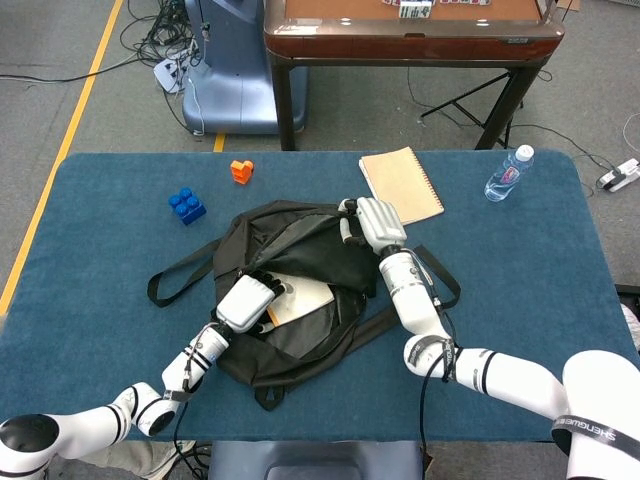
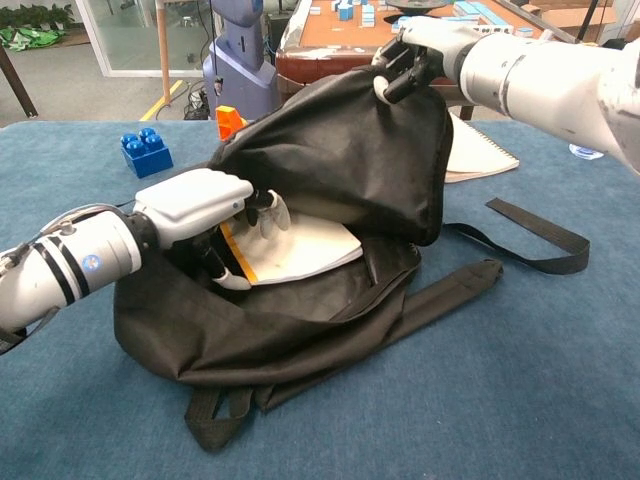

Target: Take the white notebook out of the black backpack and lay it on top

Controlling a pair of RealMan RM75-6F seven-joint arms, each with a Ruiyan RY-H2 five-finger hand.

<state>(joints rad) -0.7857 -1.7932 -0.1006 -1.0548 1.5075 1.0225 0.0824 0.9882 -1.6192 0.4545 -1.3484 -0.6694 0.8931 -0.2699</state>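
Note:
The black backpack point(image 1: 300, 255) point(image 2: 330, 180) lies in the middle of the blue table with its mouth open toward me. My right hand point(image 1: 372, 222) point(image 2: 412, 52) grips the upper flap and holds it lifted. Inside the opening, the white notebook point(image 1: 298, 298) point(image 2: 300, 248) with an orange spine edge shows under the flap. My left hand point(image 1: 246, 300) point(image 2: 200, 205) holds the notebook's near-left edge, with fingers on top of the cover and the thumb below. The notebook's far part is hidden by the flap.
A tan spiral notebook point(image 1: 400, 186) point(image 2: 478, 150) lies behind the bag, a water bottle point(image 1: 509, 173) at far right. A blue block point(image 1: 187, 205) point(image 2: 146, 152) and an orange block point(image 1: 241, 171) point(image 2: 230, 123) sit at left. Loose straps point(image 2: 540, 238) trail right. A wooden table point(image 1: 410, 35) stands beyond.

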